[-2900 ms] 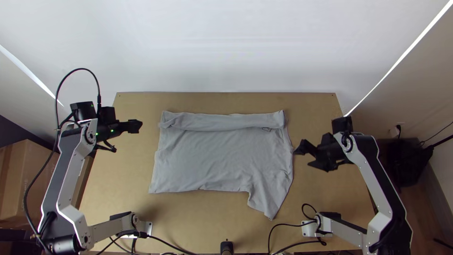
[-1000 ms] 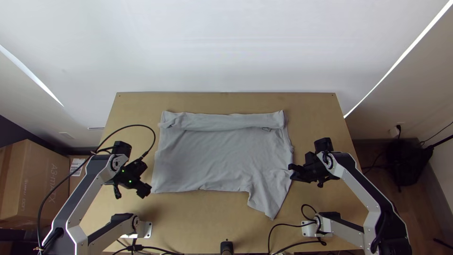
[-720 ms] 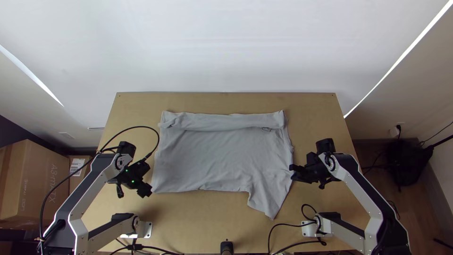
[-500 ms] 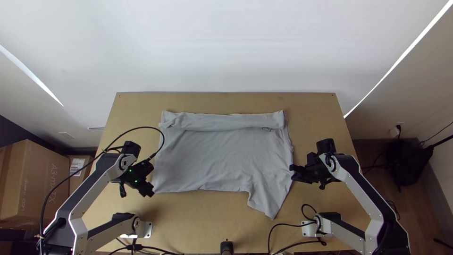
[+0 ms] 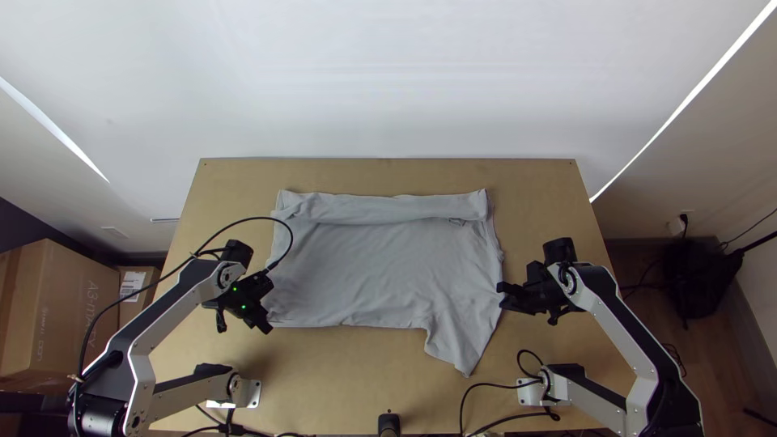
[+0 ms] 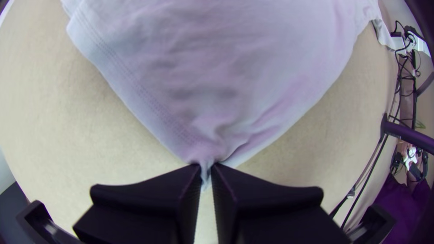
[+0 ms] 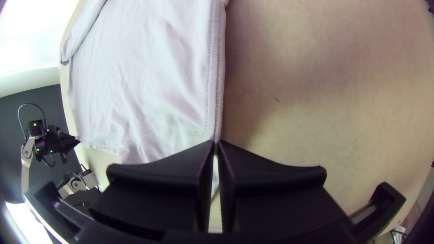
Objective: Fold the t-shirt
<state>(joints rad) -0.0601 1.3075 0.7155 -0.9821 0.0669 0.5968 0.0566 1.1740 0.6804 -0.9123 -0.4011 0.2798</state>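
Observation:
The grey t-shirt point(image 5: 380, 267) lies spread on the table, its far edge folded over in a strip and a sleeve pointing toward the near edge on the right. At its near left corner is my left gripper point(image 5: 265, 325); in the left wrist view the left gripper point(image 6: 206, 169) is shut on that corner of the t-shirt point(image 6: 226, 68), which puckers between the fingers. By the shirt's right edge stands my right gripper point(image 5: 500, 296). The right wrist view has the right gripper point(image 7: 214, 145) shut on the stitched edge of the t-shirt point(image 7: 149, 81).
Bare wooden table point(image 5: 388, 356) surrounds the shirt. Black cables point(image 5: 486, 388) run along the near edge between the arm bases. A cardboard box point(image 5: 57, 307) stands beyond the table on the left, and a black bag point(image 5: 700, 275) lies on the floor at the right.
My left gripper came nearer to the table's near edge, then shifted slightly right, and the shirt's near left corner has moved with it lately. The right gripper moved a little left and nearer, and closed.

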